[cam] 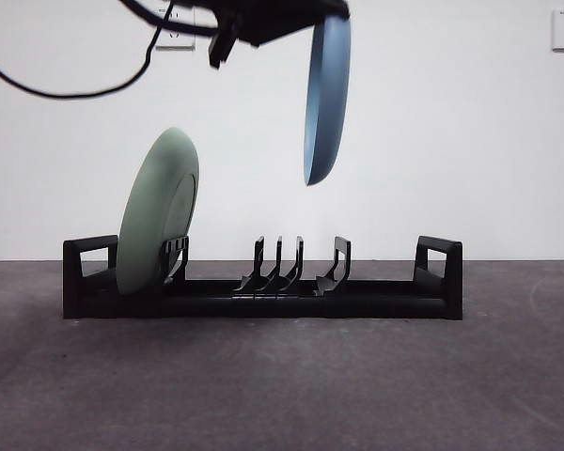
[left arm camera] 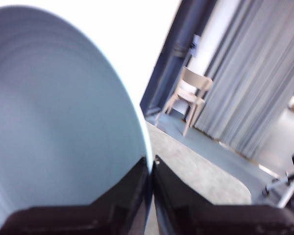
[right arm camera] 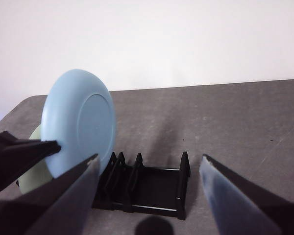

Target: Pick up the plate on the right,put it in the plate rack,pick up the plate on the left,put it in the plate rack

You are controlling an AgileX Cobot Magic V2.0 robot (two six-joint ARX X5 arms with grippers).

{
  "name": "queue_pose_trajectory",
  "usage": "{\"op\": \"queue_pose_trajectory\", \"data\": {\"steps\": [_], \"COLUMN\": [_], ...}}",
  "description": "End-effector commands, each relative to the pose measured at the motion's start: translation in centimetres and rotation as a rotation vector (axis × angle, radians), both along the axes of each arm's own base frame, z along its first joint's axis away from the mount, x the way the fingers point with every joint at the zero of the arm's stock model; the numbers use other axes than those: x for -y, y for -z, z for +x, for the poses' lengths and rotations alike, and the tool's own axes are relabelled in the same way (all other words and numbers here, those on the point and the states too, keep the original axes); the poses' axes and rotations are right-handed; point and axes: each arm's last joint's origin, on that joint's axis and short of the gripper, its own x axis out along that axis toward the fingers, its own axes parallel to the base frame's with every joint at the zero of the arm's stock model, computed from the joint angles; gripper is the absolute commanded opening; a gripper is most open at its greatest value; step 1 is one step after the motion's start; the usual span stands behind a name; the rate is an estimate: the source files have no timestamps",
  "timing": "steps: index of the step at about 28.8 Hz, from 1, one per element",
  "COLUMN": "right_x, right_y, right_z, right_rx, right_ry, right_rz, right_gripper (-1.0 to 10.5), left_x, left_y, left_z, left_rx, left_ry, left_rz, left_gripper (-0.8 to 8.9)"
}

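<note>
The round pale-blue plate [cam: 326,99] hangs on edge above the long black plastic plate rack [cam: 263,287], clear of the seated round green plate [cam: 158,211]. Left wrist view: left gripper [left arm camera: 151,164] clamps its rim. Right wrist view: right gripper [right arm camera: 147,164] open, empty. Lower vertically, rim centred between dividers.

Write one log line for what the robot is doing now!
left end effector: shut on blue plate, above plate rack | green plate: racked | right end effector: open, waiting
</note>
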Motion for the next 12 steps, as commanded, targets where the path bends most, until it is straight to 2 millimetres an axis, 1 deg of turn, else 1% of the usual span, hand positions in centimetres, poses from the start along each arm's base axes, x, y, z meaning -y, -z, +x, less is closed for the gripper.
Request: {"op": "queue_pose_trajectory", "data": {"steps": [1, 4, 8, 12], "right_x": [0.0, 0.0, -0.1, -0.1], "right_y": [0.0, 0.0, 0.0, 0.2], "right_z": [0.0, 0.1, 0.2, 0.3], "right_rx": [0.008, 0.004, 0.000, -0.012], "right_ry": [0.002, 0.002, 0.002, 0.001], "right_rz": [-0.002, -0.004, -0.005, -0.010], "right_gripper": [3.4, 3.4, 3.4, 3.4], "left_x": [0.1, 0.7, 1.5, 1.8], "left_y": [0.4, 0.2, -0.4, -0.1], "left_z": [0.9, 2.0, 3.2, 3.9], "left_rx": [-0.019, -0.032, -0.052, -0.075], "left_ry": [-0.005, 0.033, 0.030, 0.024], "left_rz": [-0.020, -0.031, -0.005, 0.013], "left_gripper": [-0.09, -0.09, -0.09, -0.09]}}
